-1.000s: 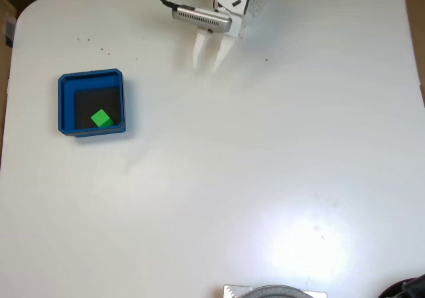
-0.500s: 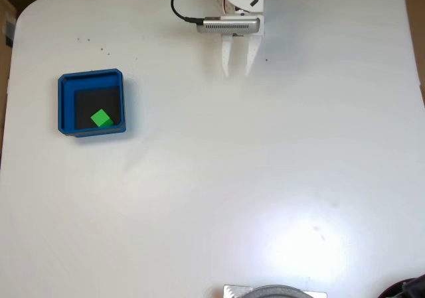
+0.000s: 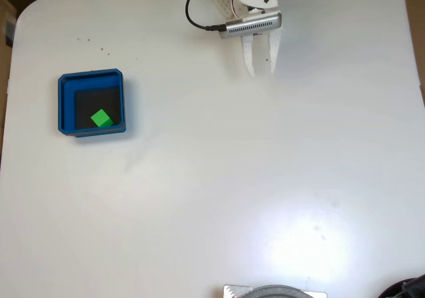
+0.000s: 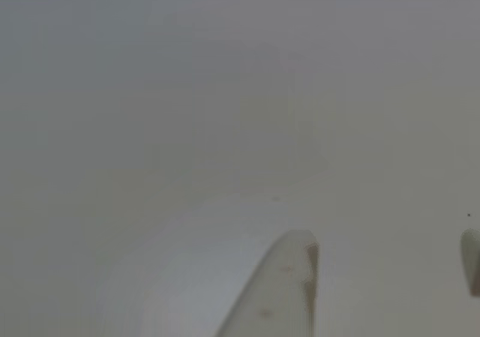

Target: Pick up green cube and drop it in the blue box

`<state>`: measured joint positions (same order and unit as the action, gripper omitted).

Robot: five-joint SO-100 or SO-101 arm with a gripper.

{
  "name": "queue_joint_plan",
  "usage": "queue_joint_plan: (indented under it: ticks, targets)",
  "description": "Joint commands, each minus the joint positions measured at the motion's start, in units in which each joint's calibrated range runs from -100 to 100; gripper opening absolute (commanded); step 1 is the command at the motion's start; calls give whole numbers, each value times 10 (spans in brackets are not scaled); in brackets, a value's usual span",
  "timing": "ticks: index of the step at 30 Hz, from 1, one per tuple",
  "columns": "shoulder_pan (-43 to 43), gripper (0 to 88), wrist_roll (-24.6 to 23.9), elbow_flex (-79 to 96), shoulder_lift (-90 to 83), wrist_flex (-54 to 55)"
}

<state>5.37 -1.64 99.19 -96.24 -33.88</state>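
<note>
I see my claw spread with nothing between its fingers, over bare table. The cube already lies in the box, well off to the claw's left and lower in the fixed view.

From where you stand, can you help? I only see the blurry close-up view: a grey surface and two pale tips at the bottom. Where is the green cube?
Observer: In the fixed view the green cube lies inside the blue box, on its dark floor.
Operator: And where is that box?
Observer: It stands on the left part of the white table in the fixed view, with bare table all round it.
Operator: Are those pale tips near it?
Observer: No. They belong to the gripper, which is up near the top edge in that view, well right of the box, open and holding nothing.
</note>
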Motion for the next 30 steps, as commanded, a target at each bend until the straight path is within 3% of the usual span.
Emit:
queue_joint_plan:
  ticks: [1, 14, 30]
  targets:
    - [9, 131, 2, 4, -14, 15]
    - [9, 42, 2, 4, -14, 15]
    - [8, 20, 2, 4, -14, 14]
